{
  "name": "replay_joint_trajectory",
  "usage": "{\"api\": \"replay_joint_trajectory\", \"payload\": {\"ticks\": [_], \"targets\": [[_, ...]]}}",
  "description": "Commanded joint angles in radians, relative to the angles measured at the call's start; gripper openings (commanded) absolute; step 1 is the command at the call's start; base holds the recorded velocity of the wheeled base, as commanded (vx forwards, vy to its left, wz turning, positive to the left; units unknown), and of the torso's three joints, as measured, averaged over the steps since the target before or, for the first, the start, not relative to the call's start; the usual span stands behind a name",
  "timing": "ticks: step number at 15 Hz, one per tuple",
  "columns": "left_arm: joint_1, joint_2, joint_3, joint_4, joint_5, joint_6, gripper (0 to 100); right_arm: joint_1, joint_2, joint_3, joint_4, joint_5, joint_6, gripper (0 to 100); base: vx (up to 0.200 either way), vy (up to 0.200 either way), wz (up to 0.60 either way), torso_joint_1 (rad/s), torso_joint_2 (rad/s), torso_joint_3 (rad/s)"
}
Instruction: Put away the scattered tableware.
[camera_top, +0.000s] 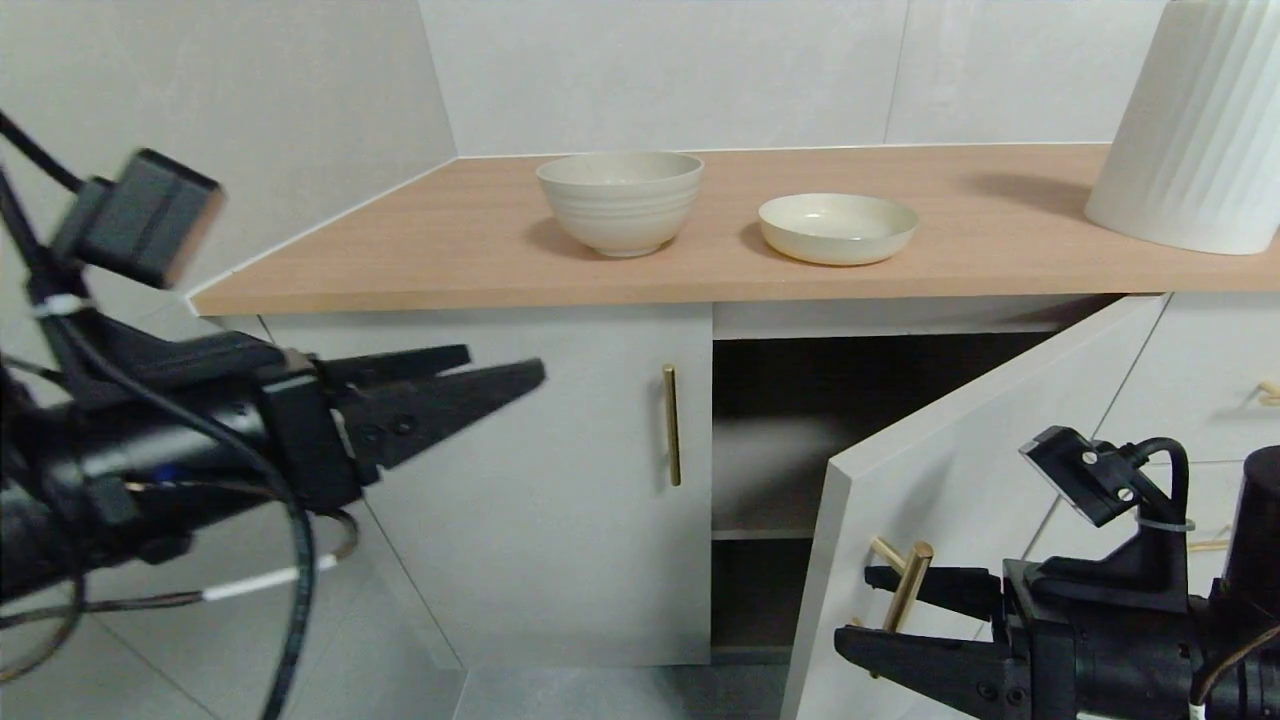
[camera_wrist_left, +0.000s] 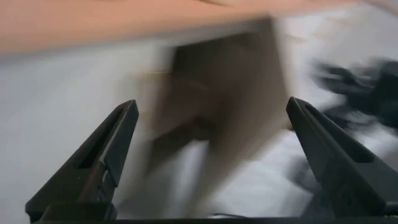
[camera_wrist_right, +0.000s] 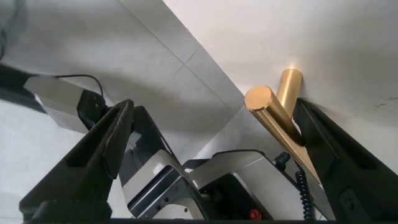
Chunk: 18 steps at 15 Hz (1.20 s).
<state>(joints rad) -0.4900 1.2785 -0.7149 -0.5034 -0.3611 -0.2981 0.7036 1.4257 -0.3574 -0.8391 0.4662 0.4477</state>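
A ribbed cream bowl (camera_top: 620, 200) and a shallow cream dish (camera_top: 838, 228) stand side by side on the wooden countertop (camera_top: 450, 260). Below them the right cabinet door (camera_top: 950, 470) is swung out. My right gripper (camera_top: 880, 615) is open at that door's brass handle (camera_top: 905, 585), which lies between the fingers, close against one of them. The right wrist view has the same handle (camera_wrist_right: 277, 109) inside the open right gripper (camera_wrist_right: 212, 109). My left gripper (camera_top: 500, 365) hangs open and empty in front of the closed left door, well below the counter; its wide gap appears as the left gripper (camera_wrist_left: 211, 106).
A tall white ribbed container (camera_top: 1200, 130) stands at the counter's right end. The closed left door carries a vertical brass handle (camera_top: 672, 425). Inside the open cabinet a shelf (camera_top: 765, 532) is visible. Tiled walls close the counter's back and left.
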Motion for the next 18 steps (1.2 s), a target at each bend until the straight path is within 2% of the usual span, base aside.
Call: {"api": "replay_joint_trajectory", "payload": {"ticks": [1,2,6,7,8,9,12,13,16,18], "targets": [[-0.130,0.156,0.127,-0.139,-0.001,-0.042,100,-0.003,0.002,0.003,0.005,-0.004,0.000,100,0.000,0.000,0.00,0.000,0.00,0.000],[-0.137,0.177,0.147,-0.178,0.002,-0.029,100,-0.003,-0.002,0.008,0.005,-0.004,-0.006,100,0.000,0.000,0.00,0.000,0.00,0.000],[-0.171,0.315,0.152,-0.225,0.013,0.017,100,-0.003,-0.005,0.015,0.005,-0.008,-0.029,100,0.000,0.000,0.00,0.000,0.00,0.000],[-0.206,0.364,0.146,-0.270,0.048,0.019,100,-0.003,-0.011,0.014,0.005,-0.008,-0.029,100,0.000,0.000,0.00,0.000,0.00,0.000],[-0.229,0.404,0.141,-0.317,0.088,0.020,0,-0.004,-0.016,0.014,0.005,-0.008,-0.029,100,0.000,0.000,0.00,0.000,0.00,0.000],[-0.246,0.447,0.138,-0.363,0.116,0.022,0,-0.009,-0.019,0.015,0.003,-0.008,-0.029,100,0.000,0.000,0.00,0.000,0.00,0.000],[-0.269,0.576,0.081,-0.484,0.180,0.062,0,-0.012,-0.022,0.014,0.003,-0.009,-0.030,100,0.000,0.000,0.00,0.000,0.00,0.000],[-0.274,0.611,0.049,-0.558,0.202,0.066,0,-0.024,-0.022,0.014,0.003,-0.009,-0.030,100,0.000,0.000,0.00,0.000,0.00,0.000],[-0.315,0.614,0.038,-0.577,0.189,0.071,0,-0.047,-0.047,0.014,0.003,-0.009,-0.029,100,0.000,0.000,0.00,0.000,0.00,0.000],[-0.335,0.640,0.011,-0.572,0.139,0.071,0,-0.059,-0.064,0.012,0.005,-0.009,-0.029,100,0.000,0.000,0.00,0.000,0.00,0.000]]}}
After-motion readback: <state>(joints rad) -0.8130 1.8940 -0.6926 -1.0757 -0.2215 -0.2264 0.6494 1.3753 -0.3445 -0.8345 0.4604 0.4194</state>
